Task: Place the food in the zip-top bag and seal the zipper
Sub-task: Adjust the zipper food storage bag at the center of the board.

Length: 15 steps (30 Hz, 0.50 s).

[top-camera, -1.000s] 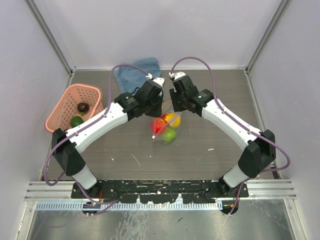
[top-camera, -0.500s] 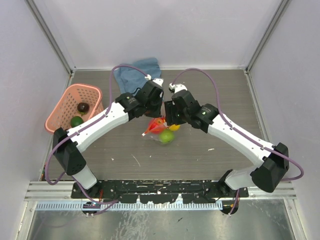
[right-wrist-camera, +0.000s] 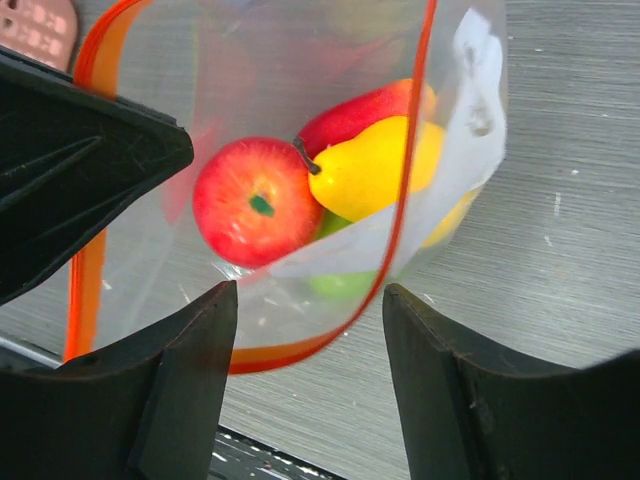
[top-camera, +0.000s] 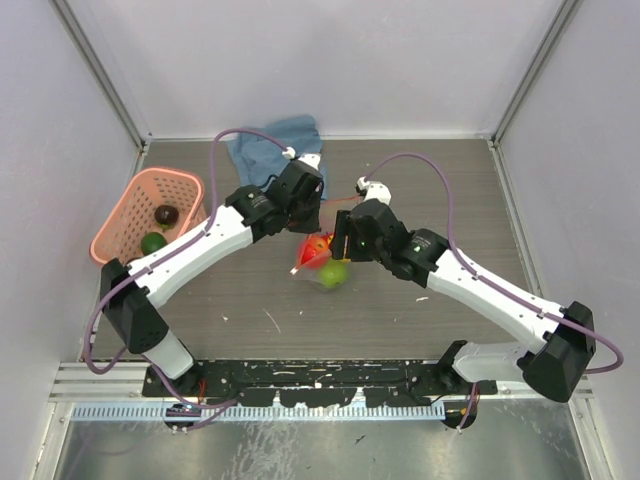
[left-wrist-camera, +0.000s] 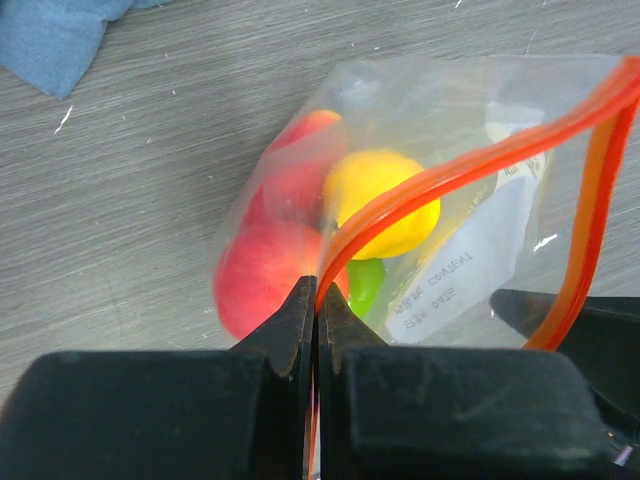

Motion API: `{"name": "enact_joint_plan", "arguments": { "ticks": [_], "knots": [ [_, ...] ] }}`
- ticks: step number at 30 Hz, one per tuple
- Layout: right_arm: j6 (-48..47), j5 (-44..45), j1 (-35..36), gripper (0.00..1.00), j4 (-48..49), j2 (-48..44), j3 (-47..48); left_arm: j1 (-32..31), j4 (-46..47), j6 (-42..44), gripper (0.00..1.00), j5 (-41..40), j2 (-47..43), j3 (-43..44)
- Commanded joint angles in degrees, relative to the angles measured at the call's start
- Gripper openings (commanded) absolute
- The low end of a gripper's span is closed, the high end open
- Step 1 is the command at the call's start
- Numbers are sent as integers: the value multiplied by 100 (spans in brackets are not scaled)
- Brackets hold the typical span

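The clear zip-top bag (top-camera: pixel 322 262) hangs mid-table, holding a red apple (right-wrist-camera: pixel 256 200), a yellow fruit (right-wrist-camera: pixel 375 165) and a green fruit (right-wrist-camera: pixel 340 285). My left gripper (left-wrist-camera: pixel 318 292) is shut on the bag's red-orange zipper (left-wrist-camera: pixel 450 172), which loops open toward the right. The left gripper shows in the top view (top-camera: pixel 305 215). My right gripper (right-wrist-camera: pixel 310 305) is open beside the bag's mouth, holding nothing; it sits right of the bag in the top view (top-camera: pixel 345 243). The zipper (right-wrist-camera: pixel 405 200) curves between its fingers (right-wrist-camera: pixel 185 350). A dark brown fruit (top-camera: pixel 166 214) and a green one (top-camera: pixel 153 242) lie in the basket.
A pink lattice basket (top-camera: pixel 130 200) stands at the left edge. A blue cloth (top-camera: pixel 272 140) lies at the back centre, also in the left wrist view (left-wrist-camera: pixel 55 35). Metal frame walls close in the back and sides.
The right arm has swung toward the front and left, its gripper still beside the bag. The bag has shifted slightly left and down. The left gripper keeps its hold.
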Motion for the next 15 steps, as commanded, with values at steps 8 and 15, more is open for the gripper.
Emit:
{"name": "enact_joint_plan", "arguments": {
  "ticks": [8, 15],
  "knots": [
    [114, -41, -34, 25, 527, 15, 22, 17, -26, -476, 0, -779, -522, -26],
    [-878, 48, -624, 1, -272, 164, 837, 26, -385, -603, 0, -1008, -782, -24]
  ]
}}
